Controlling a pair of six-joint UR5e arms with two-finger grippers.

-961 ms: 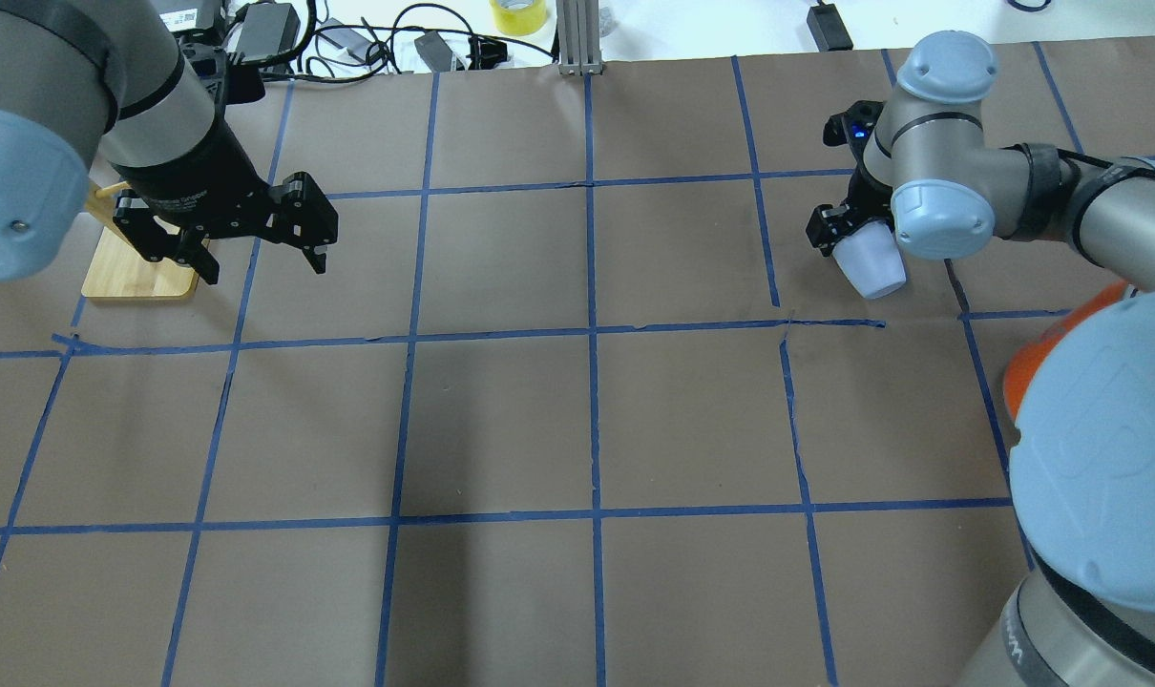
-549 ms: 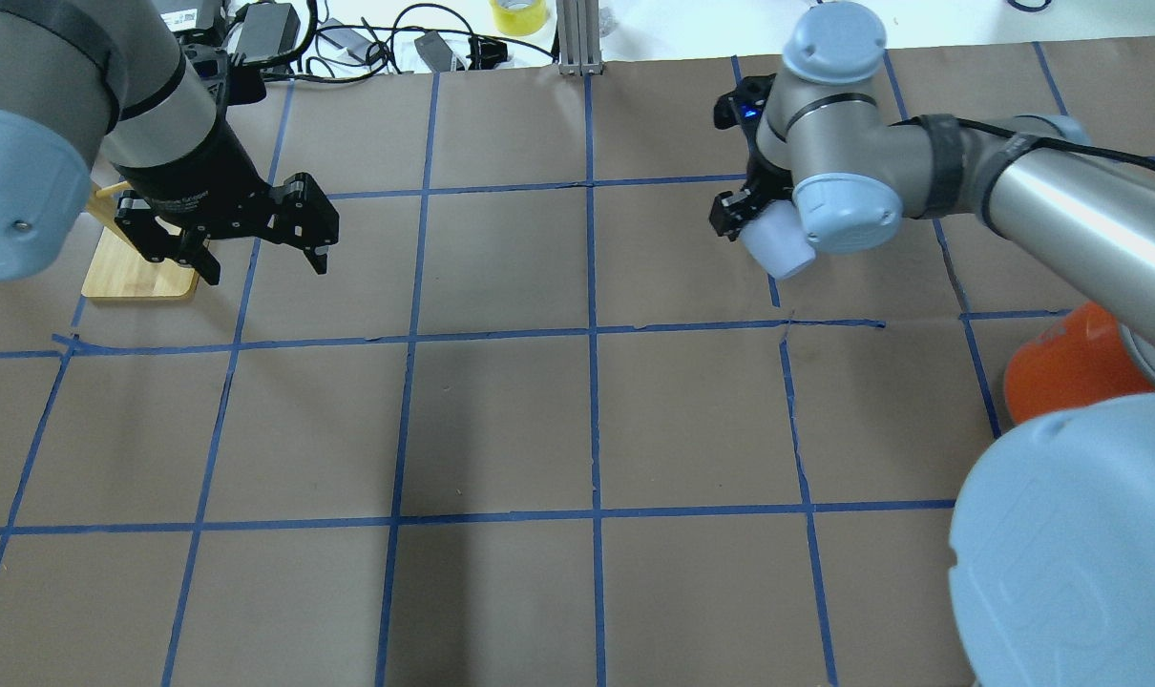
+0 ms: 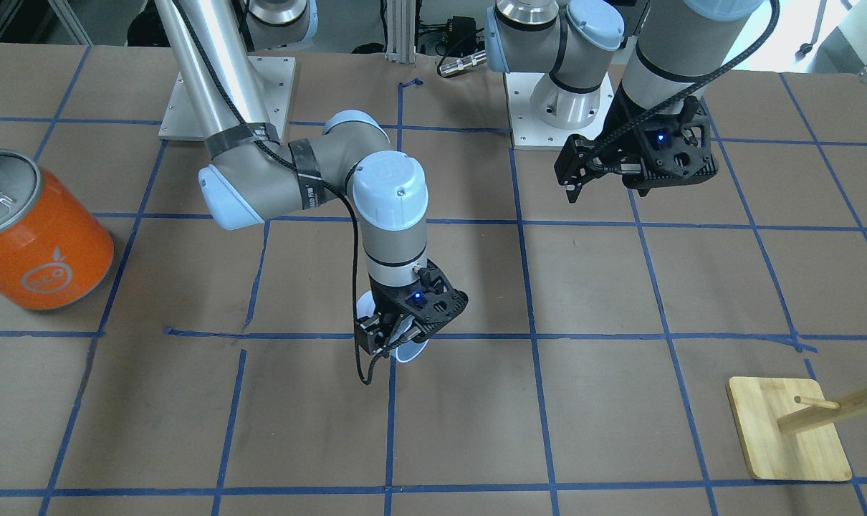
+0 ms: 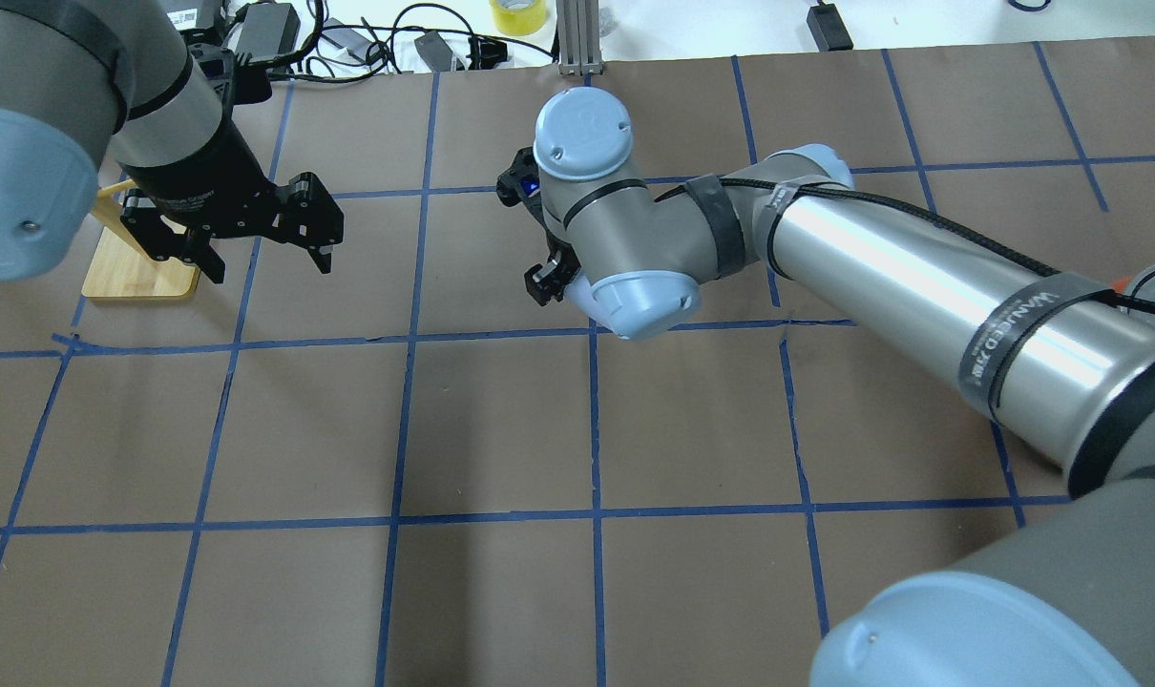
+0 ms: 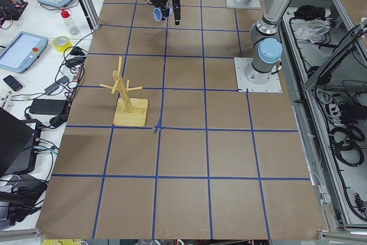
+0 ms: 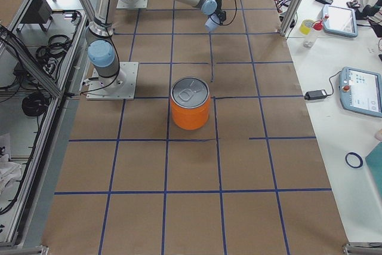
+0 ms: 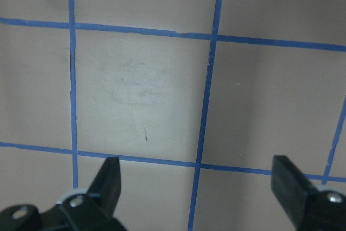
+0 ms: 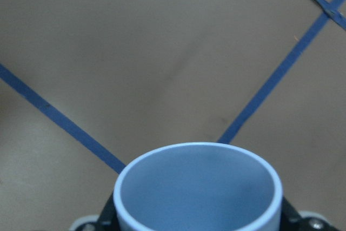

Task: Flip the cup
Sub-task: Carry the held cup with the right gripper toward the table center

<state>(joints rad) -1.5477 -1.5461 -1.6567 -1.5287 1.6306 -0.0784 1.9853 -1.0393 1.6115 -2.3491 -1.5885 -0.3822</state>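
Cup (image 3: 410,352) between can (image 3: 36,236) and stand (image 3: 784,437)

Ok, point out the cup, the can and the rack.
cup (image 8: 200,190), right wrist view, inside of its mouth
can (image 3: 61,236), front-facing view, orange side wall
rack (image 5: 136,116), exterior left view, flat wooden base

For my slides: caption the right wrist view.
Right gripper holds the blue cup, mouth facing the camera, over the taped table.
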